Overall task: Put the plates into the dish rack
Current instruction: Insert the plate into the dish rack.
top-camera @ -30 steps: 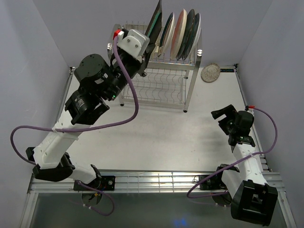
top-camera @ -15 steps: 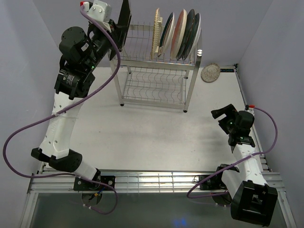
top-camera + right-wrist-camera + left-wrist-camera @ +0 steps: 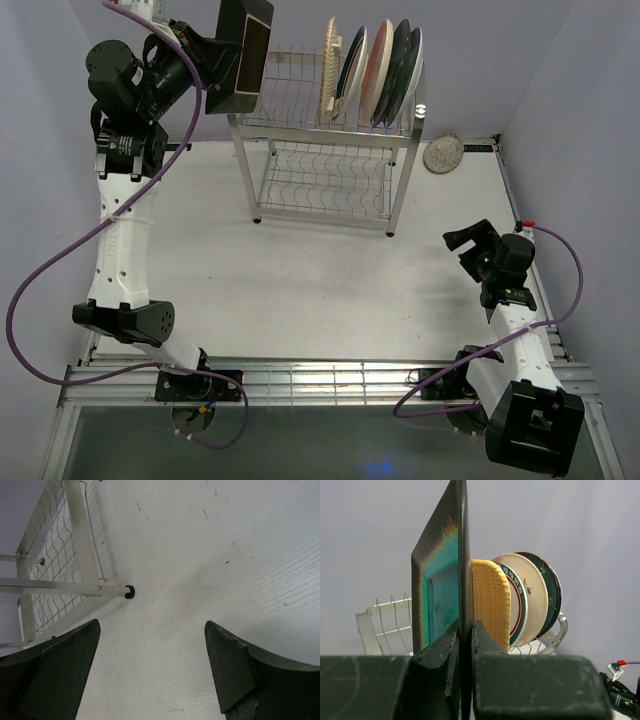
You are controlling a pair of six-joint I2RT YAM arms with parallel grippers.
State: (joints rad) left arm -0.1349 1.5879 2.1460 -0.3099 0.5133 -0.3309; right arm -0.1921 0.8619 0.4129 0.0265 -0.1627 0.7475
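Observation:
My left gripper (image 3: 212, 52) is shut on the edge of the brown square plate with teal centre (image 3: 244, 55) and holds it upright in the air, above the left end of the dish rack (image 3: 330, 160). In the left wrist view the fingers (image 3: 445, 645) pinch that plate (image 3: 437, 580). The yellow woven plate (image 3: 328, 68), green-rimmed plate (image 3: 352, 62), pink-cream plate (image 3: 378, 68) and two dark plates (image 3: 403, 66) stand in the rack's top tier. The small silver plate (image 3: 443, 153) lies on the table right of the rack. My right gripper (image 3: 468, 245) is open and empty, low over the table.
The rack's lower tier (image 3: 325, 185) holds nothing. The right wrist view shows the rack's front right leg (image 3: 80, 587) and bare white table (image 3: 200, 555) under the open gripper (image 3: 152, 665). Grey walls close in on three sides.
My left arm has swung up and to the left, carrying the brown square plate from beside the yellow plate to the rack's left end. The right arm has not moved.

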